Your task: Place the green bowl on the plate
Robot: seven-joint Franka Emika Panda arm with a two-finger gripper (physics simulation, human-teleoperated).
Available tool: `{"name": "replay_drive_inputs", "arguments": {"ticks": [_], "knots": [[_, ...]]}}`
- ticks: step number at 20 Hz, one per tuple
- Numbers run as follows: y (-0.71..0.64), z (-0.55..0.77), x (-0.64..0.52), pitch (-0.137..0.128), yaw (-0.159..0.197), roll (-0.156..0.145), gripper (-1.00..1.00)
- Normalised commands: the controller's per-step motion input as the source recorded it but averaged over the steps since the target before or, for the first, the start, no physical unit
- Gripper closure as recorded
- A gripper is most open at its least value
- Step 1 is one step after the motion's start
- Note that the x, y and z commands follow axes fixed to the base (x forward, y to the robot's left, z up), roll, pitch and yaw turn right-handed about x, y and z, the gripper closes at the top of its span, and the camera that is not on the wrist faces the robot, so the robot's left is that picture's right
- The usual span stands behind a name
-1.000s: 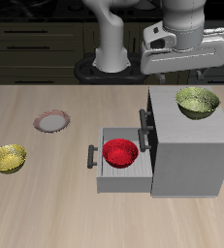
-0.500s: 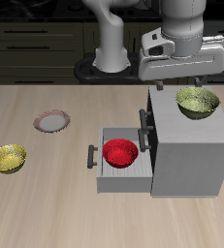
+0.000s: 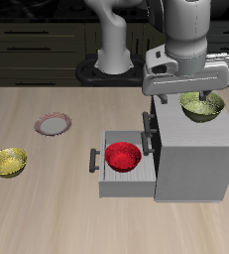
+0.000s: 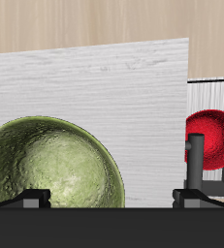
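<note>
Gripper [image 3: 198,96] with fingers spread wide, holding nothing, poised just above the green bowl [image 3: 202,105], bowl resting on top of the grey cabinet [image 3: 195,149], red bowl [image 3: 123,156] in the cabinet's open drawer, plate [image 3: 53,125] well apart on the table [image 3: 47,213], yellow bowl [image 3: 8,162] nearer the front edge

Both my views are bright and evenly lit, with flat rendered light from overhead. On the table [image 3: 47,208] things cast no visible shadows. The green bowl [image 4: 51,165] shows mottled glare inside, and the red bowl [image 4: 213,139] has a small highlight. Everything is sharp, if coarse and pixelated.
</note>
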Motion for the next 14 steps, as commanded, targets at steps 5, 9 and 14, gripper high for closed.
{"name": "replay_drive_inputs", "arguments": {"ticks": [5,9,14], "knots": [[0.04,-0.11,-0.02,0.023,-0.025,0.038,-1.0],[-0.02,-0.34,-0.01,0.042,-0.018,0.013,-1.0],[-0.06,-0.21,-0.01,0.037,-0.013,0.009,-1.0]]}}
